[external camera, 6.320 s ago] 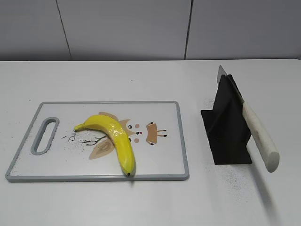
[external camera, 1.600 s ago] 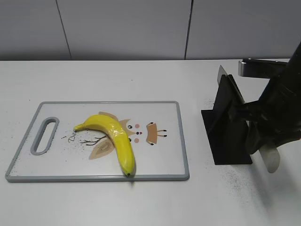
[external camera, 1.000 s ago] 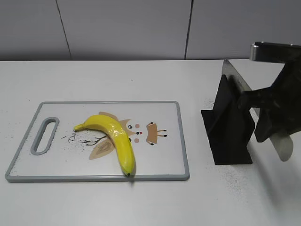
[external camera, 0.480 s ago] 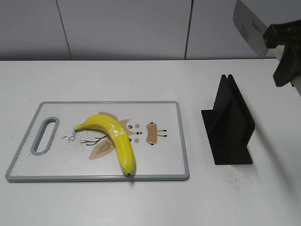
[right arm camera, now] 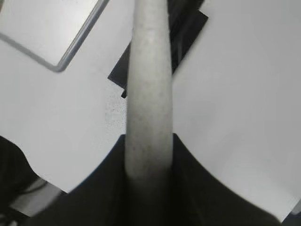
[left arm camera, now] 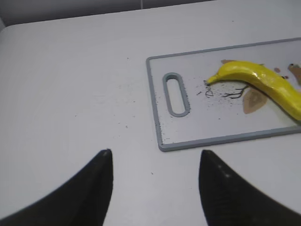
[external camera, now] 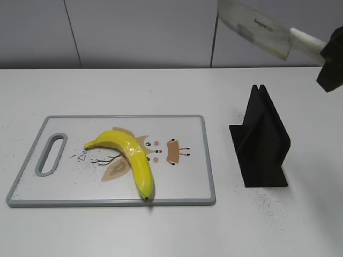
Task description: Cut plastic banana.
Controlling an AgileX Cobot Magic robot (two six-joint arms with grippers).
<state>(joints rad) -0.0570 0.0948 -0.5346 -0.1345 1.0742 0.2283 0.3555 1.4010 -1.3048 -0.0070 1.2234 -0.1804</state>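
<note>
A yellow plastic banana (external camera: pixel 128 158) lies on the white cutting board (external camera: pixel 177 187); it also shows in the left wrist view (left arm camera: pixel 265 84). My right gripper (external camera: pixel 331 67) is shut on the white handle (right arm camera: pixel 148 89) of a knife (external camera: pixel 257 27) and holds it high in the air at the upper right, blade pointing left. My left gripper (left arm camera: pixel 155 160) is open and empty above bare table, left of the board (left arm camera: pixel 160 136).
A black knife stand (external camera: pixel 261 140) sits empty on the table right of the board, and shows below the handle in the right wrist view (right arm camera: pixel 188 28). Black specks lie around it.
My right gripper has lifted the knife out of the black stand, raised it and turned the blade out to the left. The banana and board have not moved.
</note>
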